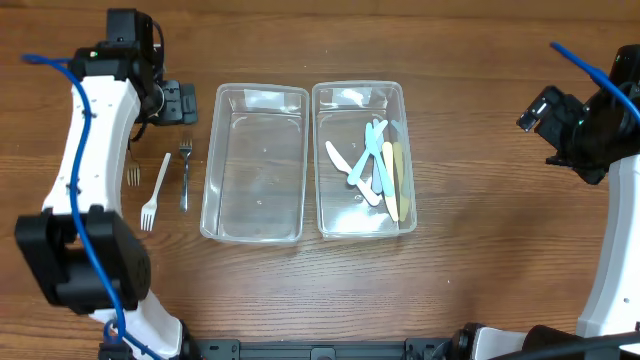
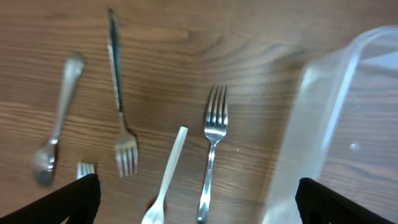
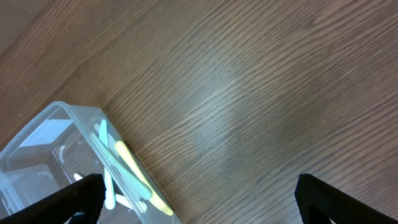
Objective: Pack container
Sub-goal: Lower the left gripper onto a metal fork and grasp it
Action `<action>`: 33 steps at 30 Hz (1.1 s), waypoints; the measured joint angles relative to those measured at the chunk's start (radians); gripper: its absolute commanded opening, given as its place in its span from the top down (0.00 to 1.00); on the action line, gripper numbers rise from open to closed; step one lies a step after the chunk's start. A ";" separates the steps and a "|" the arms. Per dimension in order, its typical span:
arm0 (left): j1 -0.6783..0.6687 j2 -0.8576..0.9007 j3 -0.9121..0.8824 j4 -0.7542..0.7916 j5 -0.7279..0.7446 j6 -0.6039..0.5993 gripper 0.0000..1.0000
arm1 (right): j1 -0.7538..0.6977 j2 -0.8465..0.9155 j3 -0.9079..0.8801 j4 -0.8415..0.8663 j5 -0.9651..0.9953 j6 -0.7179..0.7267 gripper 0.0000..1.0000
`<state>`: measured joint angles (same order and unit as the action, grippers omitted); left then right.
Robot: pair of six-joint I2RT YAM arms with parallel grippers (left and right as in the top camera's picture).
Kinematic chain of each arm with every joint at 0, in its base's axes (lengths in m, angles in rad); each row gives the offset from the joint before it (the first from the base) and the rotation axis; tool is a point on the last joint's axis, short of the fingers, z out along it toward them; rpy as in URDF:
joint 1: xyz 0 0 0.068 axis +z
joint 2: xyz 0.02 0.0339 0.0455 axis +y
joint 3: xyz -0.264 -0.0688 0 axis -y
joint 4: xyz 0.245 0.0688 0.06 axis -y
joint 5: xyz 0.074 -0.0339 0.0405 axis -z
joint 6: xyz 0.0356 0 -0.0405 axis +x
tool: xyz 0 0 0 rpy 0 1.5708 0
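Two clear tubs sit side by side on the bench [image 1: 470, 260]: the right tub [image 1: 358, 88] already holds pastel cutlery [image 1: 375, 165], the left tub [image 1: 255, 170] is bare, and the forks [image 1: 185, 178] lie loose just left of it, with the left end effector [image 1: 178, 103] and right end effector [image 1: 541, 120] both gaping wide, empty.

Robotics lab bench: wooden table [image 1: 480, 290] flanked by robot arms [image 1: 95, 150].

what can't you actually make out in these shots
- Overhead: the left arm covers cutlery; of one fork only the tines show.
- Left wrist: the white plastic fork has its head cut off by the bottom edge.
- Right wrist: the right container runs off the frame's corner, so its coloured utensils cannot be counted.
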<state>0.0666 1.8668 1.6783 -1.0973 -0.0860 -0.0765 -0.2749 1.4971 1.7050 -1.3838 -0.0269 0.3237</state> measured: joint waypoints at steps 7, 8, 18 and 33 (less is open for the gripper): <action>0.003 0.168 -0.027 0.051 0.040 0.034 0.00 | 0.000 0.000 0.000 0.003 0.000 -0.007 0.00; 0.003 0.183 -0.042 0.063 0.050 0.037 0.00 | 0.000 0.000 0.000 0.004 0.000 -0.008 0.00; 0.006 0.224 -0.150 0.156 0.076 0.058 0.00 | 0.000 0.000 0.000 0.004 0.000 -0.010 0.00; 0.006 0.224 -0.152 0.212 0.079 0.106 0.04 | 0.000 0.000 0.000 0.004 0.000 -0.010 0.00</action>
<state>0.0727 2.0903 1.5265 -0.8856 -0.0074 0.0299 -0.2749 1.4971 1.7050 -1.3800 -0.0269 0.3138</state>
